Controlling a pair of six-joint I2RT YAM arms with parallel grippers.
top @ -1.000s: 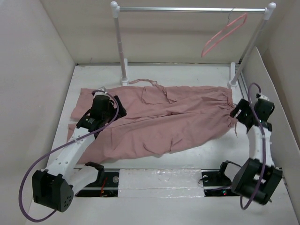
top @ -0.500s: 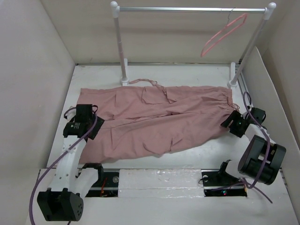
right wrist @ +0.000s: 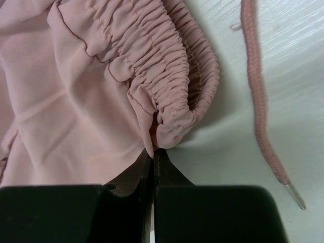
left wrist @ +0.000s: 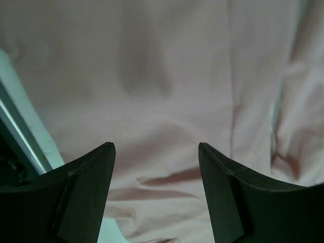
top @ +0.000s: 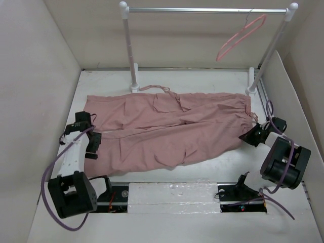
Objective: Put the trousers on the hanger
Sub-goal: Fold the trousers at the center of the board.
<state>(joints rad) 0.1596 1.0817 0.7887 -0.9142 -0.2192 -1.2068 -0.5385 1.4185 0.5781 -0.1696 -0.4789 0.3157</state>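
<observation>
The dusty-pink trousers (top: 172, 126) lie spread flat across the white table. The pink hanger (top: 240, 38) hangs by its hook from the rail, far right, away from both grippers. My left gripper (top: 95, 144) is at the trousers' left end. In the left wrist view it (left wrist: 156, 147) stands open just above the fabric (left wrist: 167, 91), with nothing pinched. My right gripper (top: 249, 136) is low at the trousers' right end. Its (right wrist: 154, 152) fingers are pressed together on a thin fold of fabric beside the gathered elastic edge (right wrist: 172, 81). A loose drawstring (right wrist: 258, 101) lies on the table to the right.
The white garment rail (top: 202, 9) with two uprights stands at the back of the table. Beige walls (top: 35, 101) close in the left, right and back sides. A strip of bare table (top: 167, 172) runs between the trousers and the arm bases.
The left arm drew back from on top of the trousers to their left edge, jaws still apart. The right arm sank low and its jaws closed at the elastic edge.
</observation>
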